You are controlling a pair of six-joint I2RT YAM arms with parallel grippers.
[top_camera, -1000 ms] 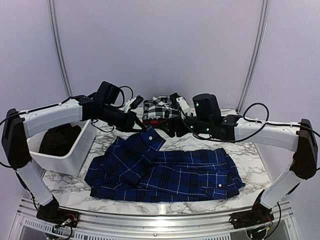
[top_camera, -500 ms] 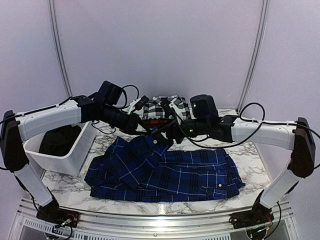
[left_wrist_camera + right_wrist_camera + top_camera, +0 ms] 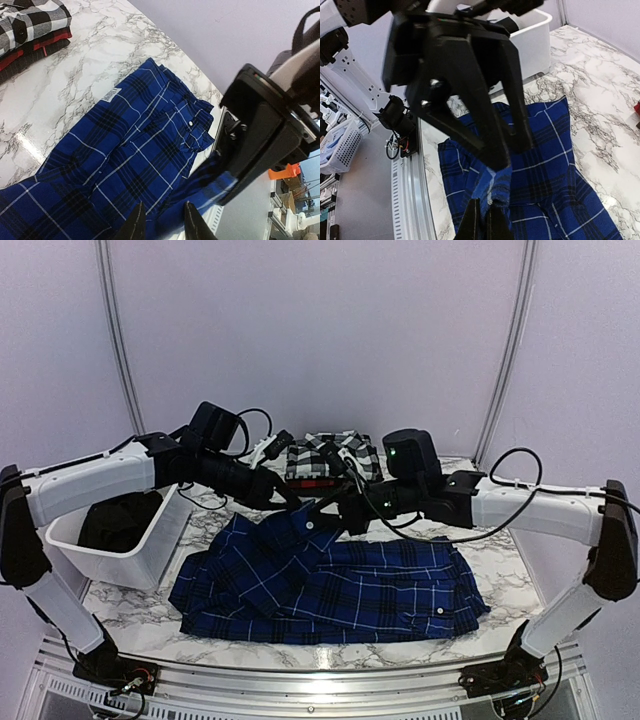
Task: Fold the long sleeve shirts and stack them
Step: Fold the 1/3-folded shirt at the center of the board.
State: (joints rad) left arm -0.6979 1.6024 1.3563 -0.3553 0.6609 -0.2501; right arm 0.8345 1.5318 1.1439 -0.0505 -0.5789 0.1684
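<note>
Two tools meet over one raised fold in the top view: your left tool (image 3: 288, 502) and right tool (image 3: 326, 512) sit tip to tip above the far edge of the blue shirt (image 3: 340, 580), which lies spread on the worktop (image 3: 510, 560) beneath and nearer than both. Just beyond them rests the black-and-white shirt (image 3: 325, 455) on the red-and-black shirt (image 3: 308, 483); carry the cloth too far outward and you could knock that pile askew

From the left wrist, your left tool's fingers (image 3: 136, 225) stand apart with blue cloth showing in the gap, so I judge nothing is clamped there. Pull away while a pleat catches on a finger and the fold comes with you

From the right wrist, the right tool (image 3: 484, 222) is pressed together on a pinch of blue cloth, with the left tool's black fingers right in front of it. That pinch looks thin, so a quick lift may slip it, and any sideways move risks the tools colliding
</note>
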